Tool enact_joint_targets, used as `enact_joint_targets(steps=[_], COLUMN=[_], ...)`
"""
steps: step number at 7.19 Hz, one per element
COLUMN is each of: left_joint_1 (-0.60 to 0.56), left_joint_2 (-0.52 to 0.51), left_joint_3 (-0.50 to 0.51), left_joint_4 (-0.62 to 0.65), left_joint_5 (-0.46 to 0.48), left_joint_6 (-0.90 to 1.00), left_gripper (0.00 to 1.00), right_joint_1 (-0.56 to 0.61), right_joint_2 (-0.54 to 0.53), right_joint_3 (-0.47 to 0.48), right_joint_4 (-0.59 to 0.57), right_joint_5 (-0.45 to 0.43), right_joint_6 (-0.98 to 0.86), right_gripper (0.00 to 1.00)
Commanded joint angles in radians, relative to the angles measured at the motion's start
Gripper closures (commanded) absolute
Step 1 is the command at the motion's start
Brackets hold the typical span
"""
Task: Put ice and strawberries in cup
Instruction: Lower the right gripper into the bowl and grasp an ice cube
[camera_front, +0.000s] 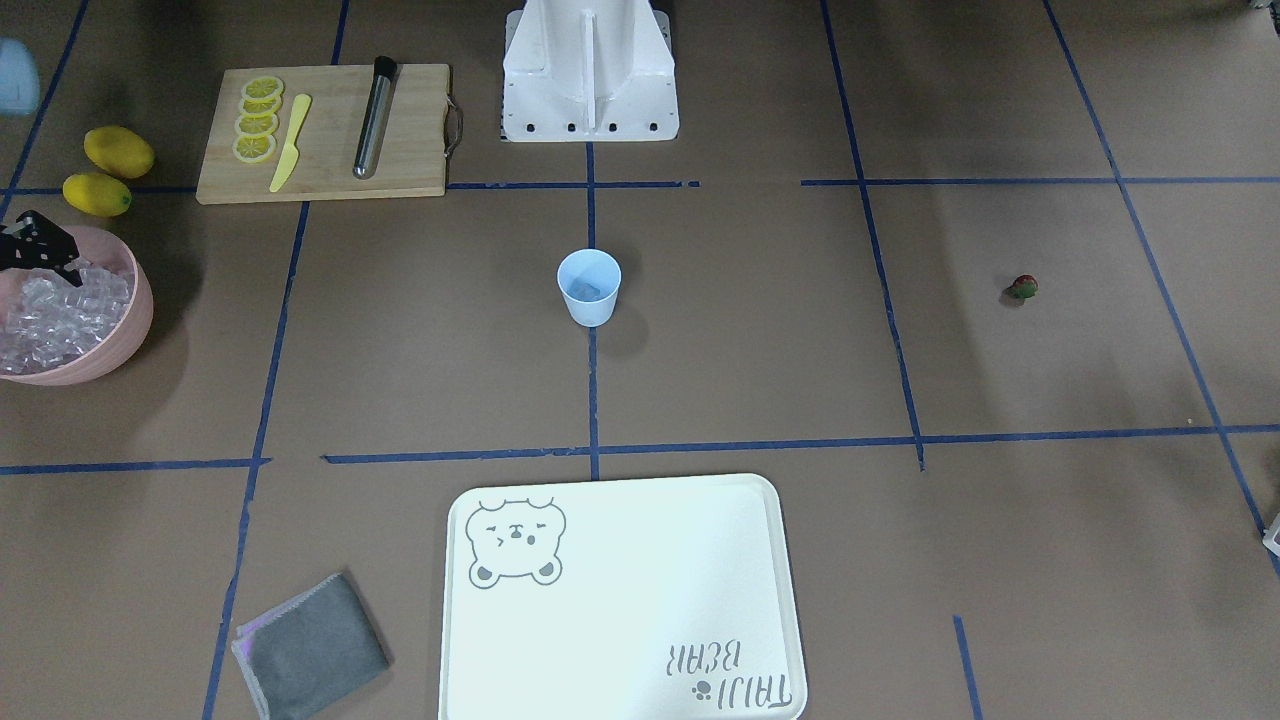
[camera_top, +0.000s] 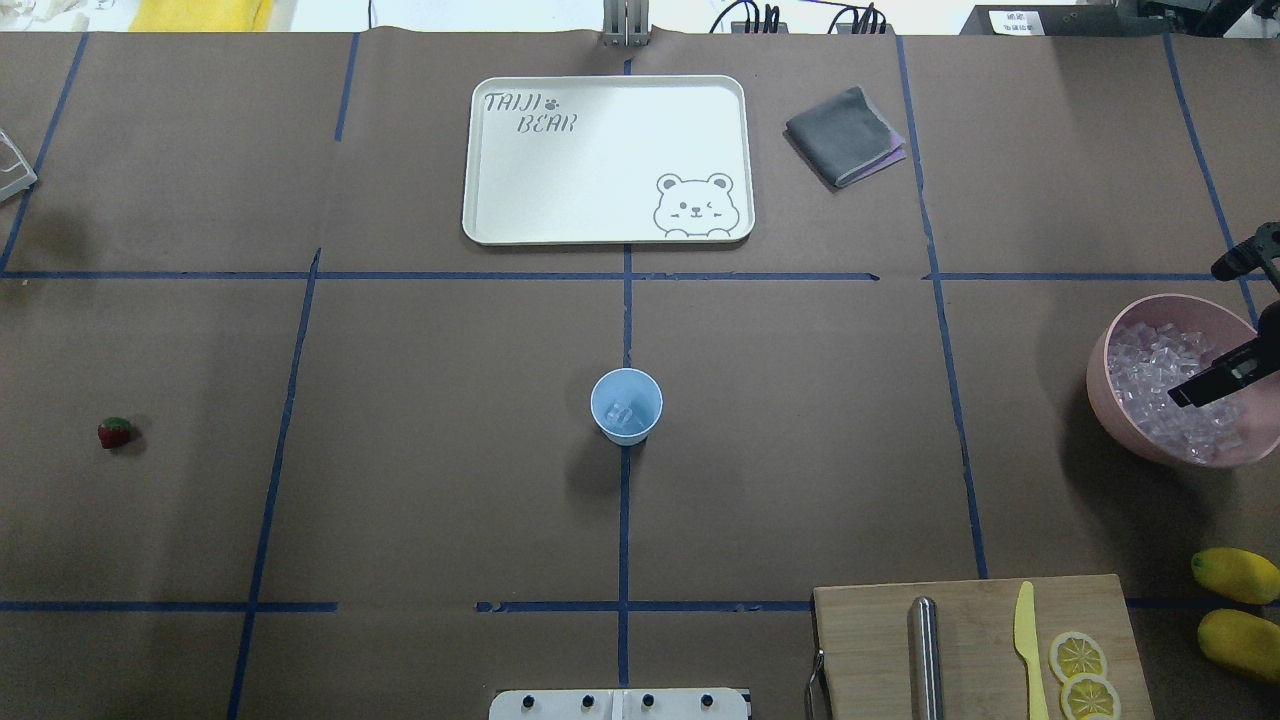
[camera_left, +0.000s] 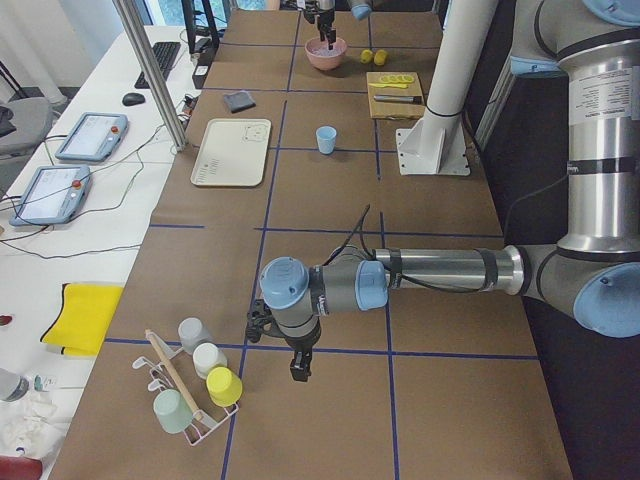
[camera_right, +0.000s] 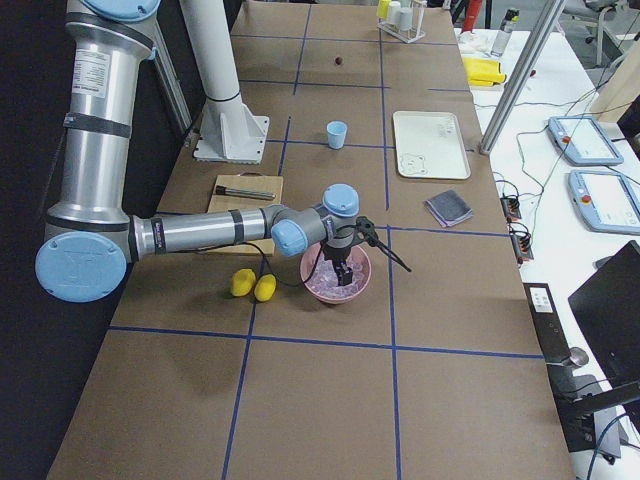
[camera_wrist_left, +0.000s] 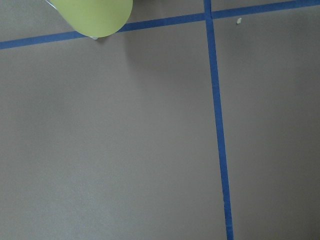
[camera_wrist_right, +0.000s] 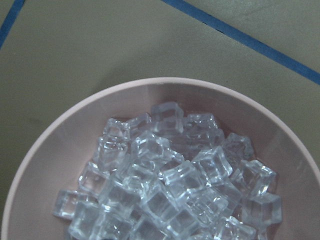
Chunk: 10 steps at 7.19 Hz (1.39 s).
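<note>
Cup (camera_top: 626, 405): upright, ice (camera_top: 623, 413) inside. Strawberry (camera_top: 114, 432): well apart, cup's left. Pink bowl (camera_top: 1100, 385), full of ice: well apart, cup's right. Right gripper (camera_top: 1215, 380) hangs above it. Left gripper (camera_left: 298, 372): far off. Both grippers' jaws stand open.

Even, diffuse light is coming from overhead, throwing soft shadows beside the cup (camera_top: 603, 395) and the pink bowl (camera_top: 1100, 392). The white tray (camera_front: 620, 600) is glaring, nearly washing out. Both wrist views are looking slightly soft.
</note>
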Motion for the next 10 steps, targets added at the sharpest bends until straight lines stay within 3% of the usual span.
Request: enact_joint_targets(steps=[1, 2, 3, 4, 8, 10], left_joint_1=[0.0, 0.002, 0.002, 0.002, 0.002, 0.002], left_joint_2=[0.0, 0.0, 0.0, 0.0, 0.0, 0.0], left_joint_3=[0.0, 0.0, -0.001, -0.003, -0.003, -0.001], left_joint_4=[-0.001, -0.001, -0.001, -0.001, -0.001, -0.001], left_joint_5=[0.0, 0.0, 0.0, 0.0, 0.0, 0.0], left_joint_6=[0.0, 0.0, 0.0, 0.0, 0.0, 0.0], left_gripper=[0.0, 0.0, 0.0, 0.0, 0.0, 0.0], right_joint_1=[0.001, 0.001, 0.001, 0.001, 0.004, 0.039], right_joint_2=[-0.002, -0.002, -0.003, -0.002, -0.003, 0.01], right_joint_3=[-0.003, -0.003, -0.003, -0.002, 0.012, 0.067], right_joint_4=[0.0, 0.0, 0.0, 0.0, 0.0, -0.015], right_joint_5=[0.001, 0.001, 0.001, 0.003, 0.006, 0.017], right_joint_6=[-0.003, -0.003, -0.009, -0.012, -0.012, -0.003], right_gripper=[0.09, 0.34, 0.76, 0.87, 0.89, 0.88])
